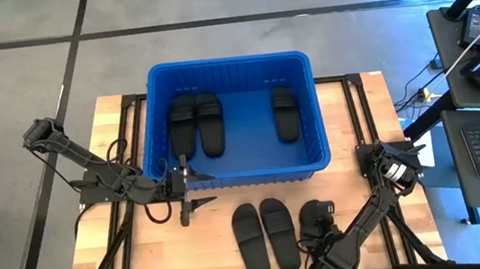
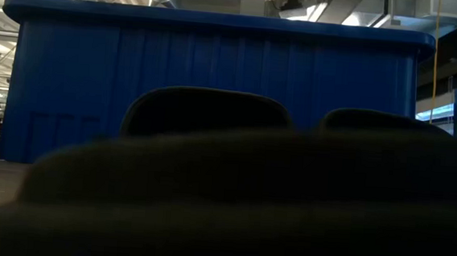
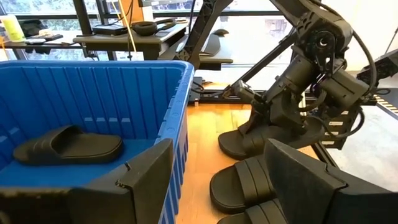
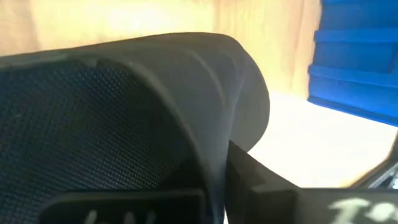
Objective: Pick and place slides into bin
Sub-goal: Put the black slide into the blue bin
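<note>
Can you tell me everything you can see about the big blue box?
The bin is a large, bright-blue plastic tub, rectangular, with ribbed walls and a thick rolled rim. It sits upright and open on the wooden table, toward the far edge. Three black slides lie flat inside: two side by side on the left, one on the right. No gripper touches it.

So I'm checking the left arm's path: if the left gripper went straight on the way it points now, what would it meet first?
Probably the pair of slides lying on the table just ahead of the left gripper, though depth is hard to judge; the bin wall runs close alongside.
</note>
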